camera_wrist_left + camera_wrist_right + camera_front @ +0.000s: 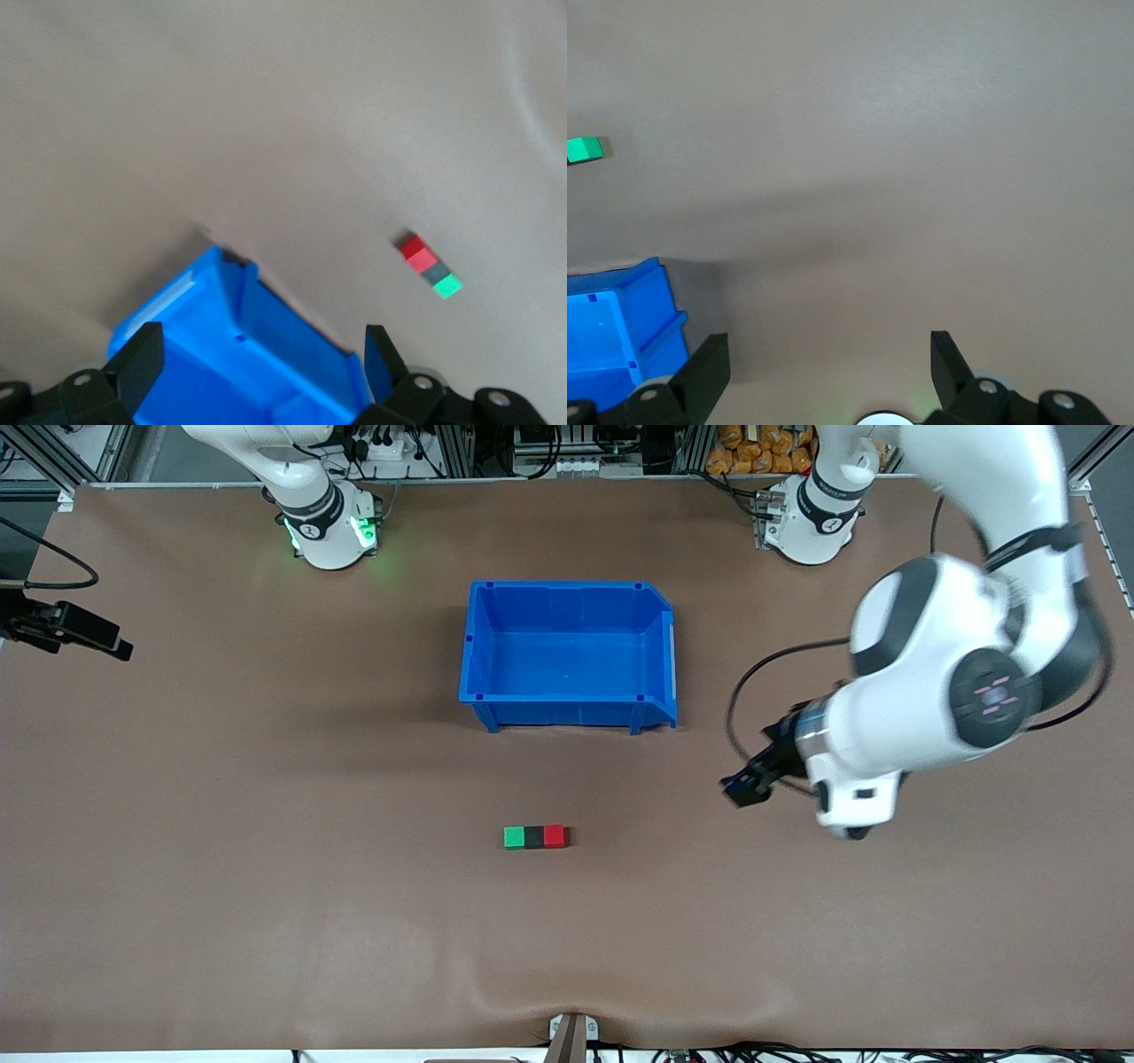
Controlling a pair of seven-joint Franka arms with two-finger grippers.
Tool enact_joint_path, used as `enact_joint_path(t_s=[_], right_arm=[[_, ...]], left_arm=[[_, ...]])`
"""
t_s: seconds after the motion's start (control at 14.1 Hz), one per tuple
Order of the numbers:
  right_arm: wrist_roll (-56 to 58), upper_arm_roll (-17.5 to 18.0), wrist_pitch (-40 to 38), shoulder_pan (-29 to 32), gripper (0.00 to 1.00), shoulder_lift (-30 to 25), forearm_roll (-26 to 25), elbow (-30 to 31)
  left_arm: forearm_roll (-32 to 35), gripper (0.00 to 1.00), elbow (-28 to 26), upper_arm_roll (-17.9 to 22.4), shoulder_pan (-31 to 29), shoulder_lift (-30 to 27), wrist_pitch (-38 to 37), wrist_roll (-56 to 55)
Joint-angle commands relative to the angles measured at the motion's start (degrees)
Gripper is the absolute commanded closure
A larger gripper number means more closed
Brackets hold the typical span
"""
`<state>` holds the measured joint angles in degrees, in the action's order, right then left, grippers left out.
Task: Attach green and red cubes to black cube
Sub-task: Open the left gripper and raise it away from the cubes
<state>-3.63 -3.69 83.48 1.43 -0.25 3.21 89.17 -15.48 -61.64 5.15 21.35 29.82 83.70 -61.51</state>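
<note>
One green cube (514, 837), one black cube (534, 836), one red cube (555, 835) joined, both grippers' fingers spread.

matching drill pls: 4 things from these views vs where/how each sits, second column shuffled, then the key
1. green cube
2. black cube
3. blue bin
4. left gripper

A. open, up over bare table
B. middle of the row of three
C. row's end toward the right arm
D. empty, farther from the front camera than the cubes

Pairs: 1-C, 2-B, 3-D, 4-A
</note>
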Motion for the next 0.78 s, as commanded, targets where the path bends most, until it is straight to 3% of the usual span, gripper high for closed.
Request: enact_joint_path(t_s=[0.0, 0.21, 0.43, 0.71], right_arm=[[-0.77, 0.00, -0.25, 0.07, 0.00, -0.27, -0.22, -0.23], [-0.77, 0.00, -0.33, -0.02, 0.00, -0.19, -0.13, -0.23], [-0.77, 0.00, -0.33, -0.37, 0.00, -0.18, -0.22, -0.23], [-0.77, 0.09, -0.34, -0.20, 0.00, -0.18, 0.04, -0.23]], left_arm=[[4.30, 0.00, -12.95, -0.49, -2.10, -11.16, 0.24, 11.79], [12.92, 0.00, -21.48, -0.67, -1.93, -19.60, 0.24, 23.06], [18.89, 0.00, -25.45, -0.75, -2.19, -24.97, 0.24, 31.76], [19.00, 0.00, -32.75, -0.58, -5.96, -33.15, 1.30, 45.74]])
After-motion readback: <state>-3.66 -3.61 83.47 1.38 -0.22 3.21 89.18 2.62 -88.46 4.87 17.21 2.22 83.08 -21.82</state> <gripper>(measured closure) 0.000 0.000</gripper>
